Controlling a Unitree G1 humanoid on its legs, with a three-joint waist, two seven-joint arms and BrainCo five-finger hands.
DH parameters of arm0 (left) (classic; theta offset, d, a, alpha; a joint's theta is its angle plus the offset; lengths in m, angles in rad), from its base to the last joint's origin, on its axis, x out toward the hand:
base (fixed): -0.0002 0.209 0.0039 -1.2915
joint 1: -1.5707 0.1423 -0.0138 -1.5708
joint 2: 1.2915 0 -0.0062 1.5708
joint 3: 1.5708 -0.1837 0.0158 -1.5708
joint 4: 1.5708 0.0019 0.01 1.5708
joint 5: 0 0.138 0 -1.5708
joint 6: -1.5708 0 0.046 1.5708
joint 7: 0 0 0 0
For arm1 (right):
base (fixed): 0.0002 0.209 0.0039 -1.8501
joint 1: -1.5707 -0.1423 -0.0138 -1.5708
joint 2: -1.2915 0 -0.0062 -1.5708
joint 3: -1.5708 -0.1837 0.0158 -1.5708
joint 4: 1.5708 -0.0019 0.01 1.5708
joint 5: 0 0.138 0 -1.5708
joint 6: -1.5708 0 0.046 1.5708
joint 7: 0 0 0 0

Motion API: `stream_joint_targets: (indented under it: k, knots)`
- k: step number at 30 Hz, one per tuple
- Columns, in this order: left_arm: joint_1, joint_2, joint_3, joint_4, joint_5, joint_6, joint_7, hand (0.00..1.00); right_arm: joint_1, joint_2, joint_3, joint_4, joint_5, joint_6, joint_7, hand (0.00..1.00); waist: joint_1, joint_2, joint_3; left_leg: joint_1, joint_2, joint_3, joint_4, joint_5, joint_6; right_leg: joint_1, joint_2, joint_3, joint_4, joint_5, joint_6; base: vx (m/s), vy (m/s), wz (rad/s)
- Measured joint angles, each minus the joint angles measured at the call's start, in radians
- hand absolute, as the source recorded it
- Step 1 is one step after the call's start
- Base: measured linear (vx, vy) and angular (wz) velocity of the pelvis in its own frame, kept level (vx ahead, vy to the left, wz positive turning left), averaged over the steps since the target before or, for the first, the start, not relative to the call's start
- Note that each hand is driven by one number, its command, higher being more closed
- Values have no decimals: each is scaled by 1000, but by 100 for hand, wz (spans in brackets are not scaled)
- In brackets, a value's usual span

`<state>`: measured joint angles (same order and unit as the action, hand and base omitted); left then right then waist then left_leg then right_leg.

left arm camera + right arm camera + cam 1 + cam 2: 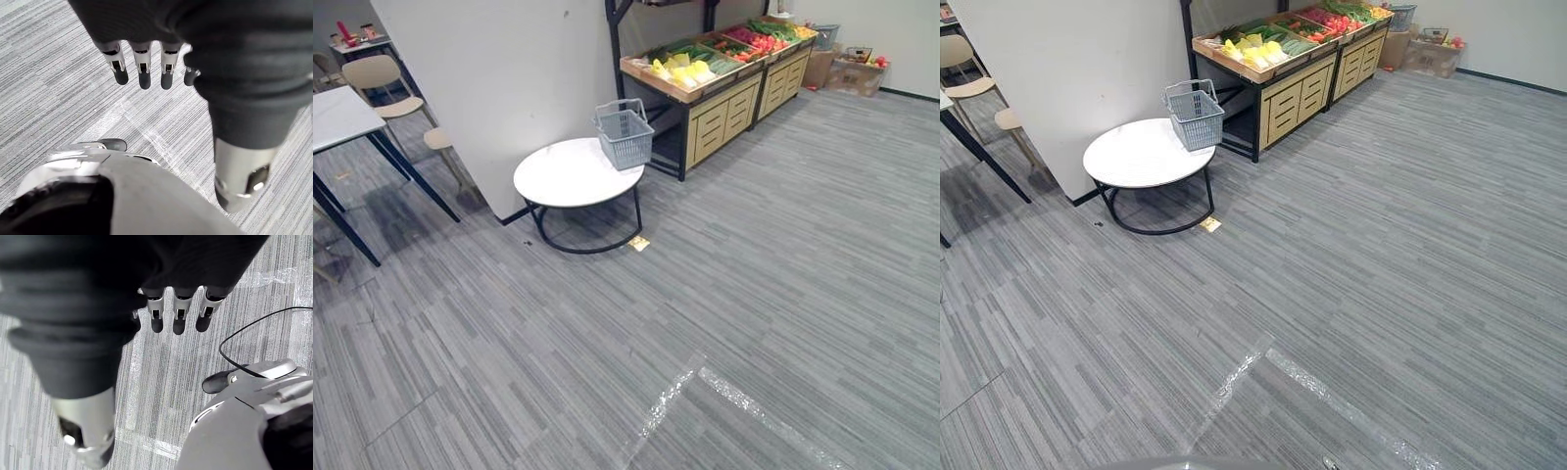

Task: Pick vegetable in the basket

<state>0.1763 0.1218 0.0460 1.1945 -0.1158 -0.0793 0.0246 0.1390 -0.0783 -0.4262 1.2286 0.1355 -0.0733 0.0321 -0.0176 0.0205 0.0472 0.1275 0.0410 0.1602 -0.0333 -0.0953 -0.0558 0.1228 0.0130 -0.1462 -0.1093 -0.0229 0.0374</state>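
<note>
A grey plastic basket stands at the far edge of a round white table with black legs. Behind it a wooden produce stand holds yellow, green and red vegetables in bins. In the left wrist view my left hand hangs over the grey floor, fingers straight, holding nothing. In the right wrist view my right hand hangs the same way, fingers relaxed and empty. Both hands are far from the table and the stand.
A white wall panel rises just left of the round table. A table and beige chairs stand at far left. Cardboard boxes sit past the stand. Shiny tape lines cross the grey floor.
</note>
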Motion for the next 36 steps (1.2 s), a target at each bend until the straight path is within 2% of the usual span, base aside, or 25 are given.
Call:
stream_joint_targets:
  k: [21,28,31,34,35,36]
  knots:
    - [-5,-11,78,27,-2,-6,-2,0,-8,10,-39,5,1,0,2,0,1,-10,7,4,9,-10,-18,11,9,3,10,-25,3,0,0,-13,-7,1]
    - [-6,-8,83,27,-38,-6,-1,0,-23,15,-39,4,2,-1,1,0,-2,-18,23,-5,8,-8,-17,12,10,-16,7,-23,19,-4,-4,-22,1,-2]
    - [-28,-5,84,24,-38,-6,2,0,-60,14,-38,-6,22,-2,1,0,-7,-11,65,-27,12,-6,-7,18,6,-104,-4,-25,168,-75,-15,-38,-6,-2]
    - [-36,3,101,16,-39,-6,5,0,-74,22,-39,-9,24,-2,0,0,-6,-29,94,-55,11,-13,8,14,-3,-158,-19,-47,258,-139,-33,-24,-33,13]
    - [-36,0,123,15,-40,-5,7,0,-78,25,-38,-10,31,-2,1,0,-5,-35,108,-64,16,-13,51,-17,-23,-156,-23,-60,284,-165,-46,29,-64,10]
    - [-34,-2,134,15,-40,-5,7,0,-77,26,-37,-14,35,-3,0,0,-4,-29,114,-83,23,-15,100,-43,-26,-156,-27,-71,296,-179,-50,38,-75,7]
